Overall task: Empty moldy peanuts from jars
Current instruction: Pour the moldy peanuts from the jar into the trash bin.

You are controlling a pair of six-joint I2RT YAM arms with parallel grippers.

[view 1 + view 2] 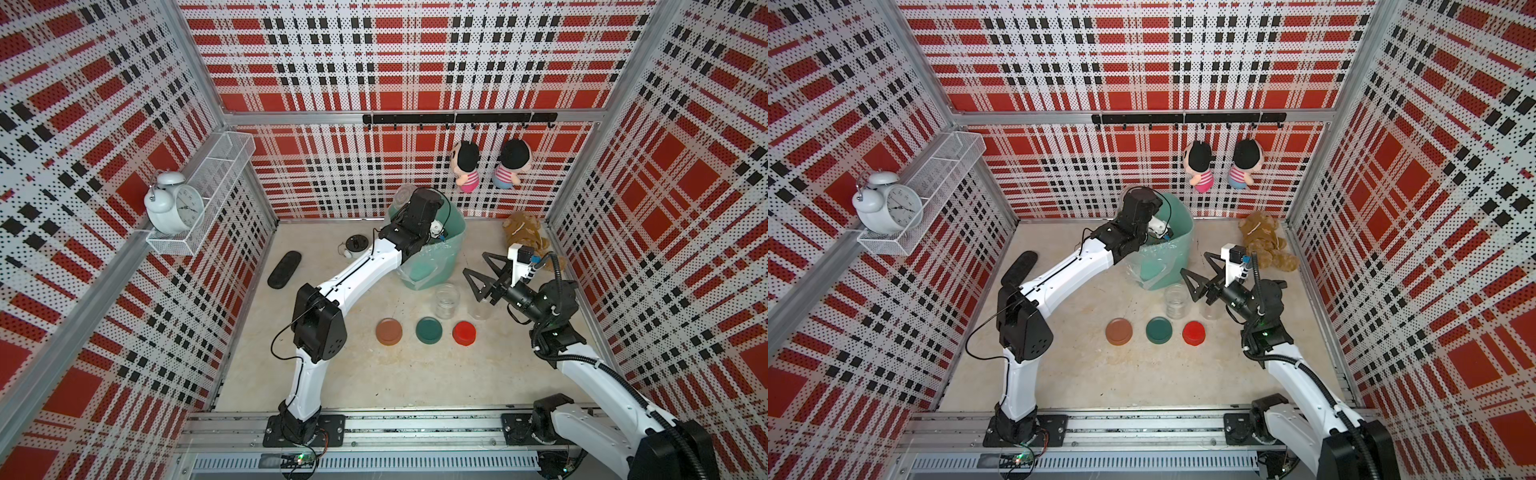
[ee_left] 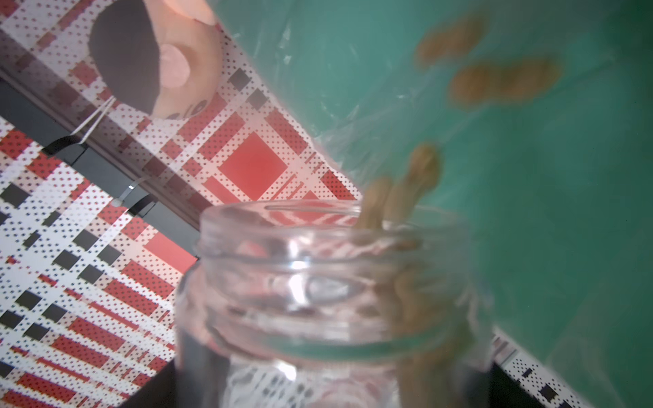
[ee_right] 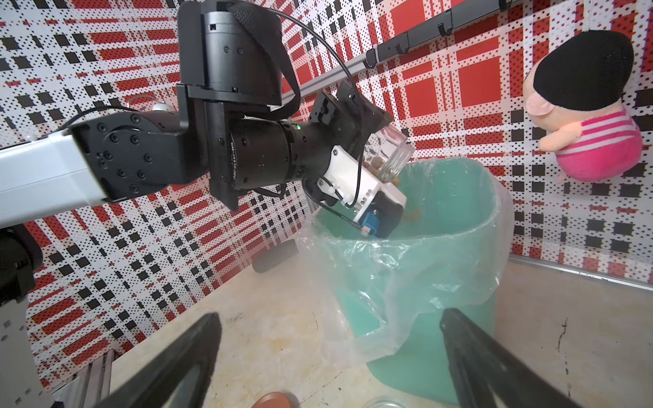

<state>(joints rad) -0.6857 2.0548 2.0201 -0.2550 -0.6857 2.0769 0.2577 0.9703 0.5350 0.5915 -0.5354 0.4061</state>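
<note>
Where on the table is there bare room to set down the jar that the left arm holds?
Widest: the strip between the lids and the front rail. Smaller: the patch between the left arm, the teal bin and the brown lid. Crowded: around the two open jars by the right gripper.

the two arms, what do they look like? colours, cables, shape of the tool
Both the left arm and right arm have white link shells with black joint housings. Thin black cables loop along them; the right also carries a ribbed black conduit. The right tool has black triangular open-frame fingers beside a white camera mount with a blue plug.
</note>
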